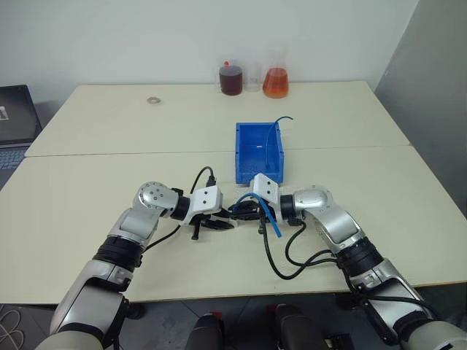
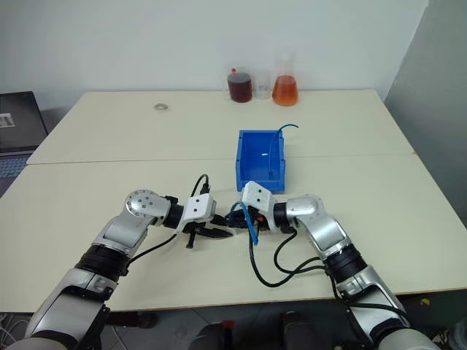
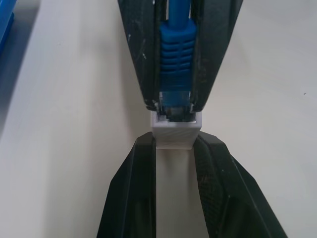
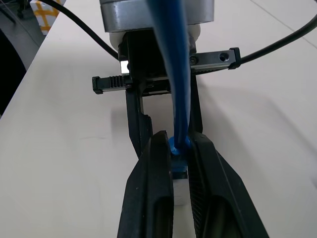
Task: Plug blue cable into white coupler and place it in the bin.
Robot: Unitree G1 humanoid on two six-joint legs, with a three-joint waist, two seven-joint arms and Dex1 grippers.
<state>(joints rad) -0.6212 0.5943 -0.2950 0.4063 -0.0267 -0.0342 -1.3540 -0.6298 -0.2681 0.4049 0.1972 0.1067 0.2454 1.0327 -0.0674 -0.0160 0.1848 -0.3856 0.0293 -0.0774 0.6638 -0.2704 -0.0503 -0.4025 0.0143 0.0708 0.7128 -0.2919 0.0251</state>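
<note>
My left gripper point(image 3: 173, 141) is shut on the white coupler point(image 3: 172, 135), a tiny boxy piece pinched between its two black fingers just above the table. My right gripper point(image 4: 179, 144) faces it, shut on the ribbed blue boot of the blue cable point(image 3: 175, 54). The plug's tip sits at the coupler's dark mouth; how deep it reaches is hidden. From the right gripper point(image 1: 243, 211) the cable point(image 1: 273, 221) loops back over the wrist. Just beyond both grippers stands the bin point(image 1: 238, 154), with a second thin blue cord point(image 1: 276, 131) leaning over its far wall.
Two flasks stand at the table's far edge, one with dark red liquid point(image 1: 232, 79) and one with orange liquid point(image 1: 276, 82). A small ring point(image 1: 153, 100) lies at the back left. A laptop point(image 1: 14, 117) sits off the left side. Black arm cables point(image 1: 281, 255) trail on the table.
</note>
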